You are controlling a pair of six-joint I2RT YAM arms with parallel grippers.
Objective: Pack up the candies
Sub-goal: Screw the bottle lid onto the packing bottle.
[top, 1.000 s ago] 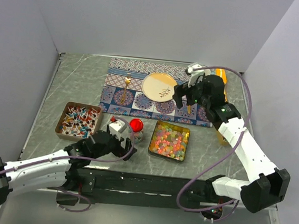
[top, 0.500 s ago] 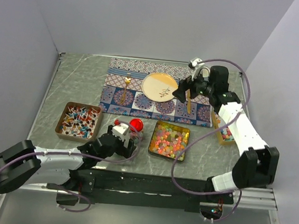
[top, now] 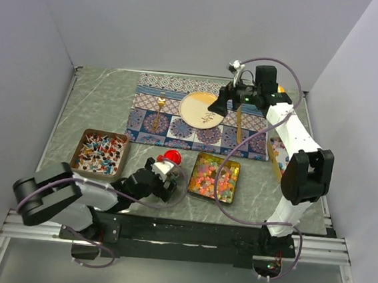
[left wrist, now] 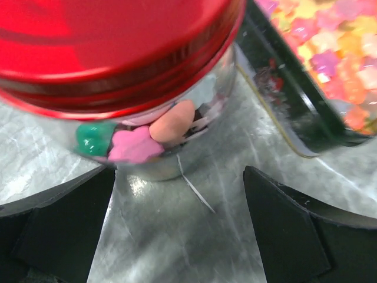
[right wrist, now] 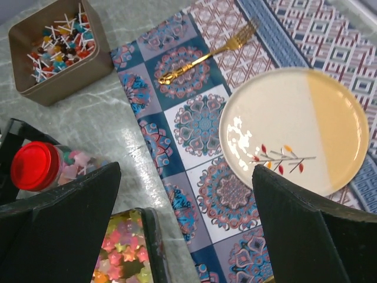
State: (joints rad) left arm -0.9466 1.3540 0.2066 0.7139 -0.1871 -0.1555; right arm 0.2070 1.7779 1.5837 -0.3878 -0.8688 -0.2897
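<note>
The candies (top: 214,176) are small pastel stars in pink, orange, yellow and green, filling a dark square tin (top: 229,196). Different candies show in a clear jar with a red lid (top: 171,157). My left gripper (top: 166,181) sits low on the table just in front of that jar, open, its fingers on either side of the jar's base (left wrist: 159,168). In the left wrist view the tin's candies (left wrist: 336,53) lie at the upper right. My right gripper (top: 216,107) hangs open above the cream plate (top: 201,109), holding nothing. In the right wrist view the jar (right wrist: 36,166) and the tin's candies (right wrist: 121,247) are at the lower left.
A patterned mat (top: 177,128) carries the plate and a gold fork (top: 160,109). A brown box of lollipops (top: 99,151) stands to the left. An orange-rimmed container (top: 273,151) is partly hidden behind the right arm.
The right arm has swung left and back, bringing its gripper from the mat's right side to over the plate. The left gripper has come down by the jar.
</note>
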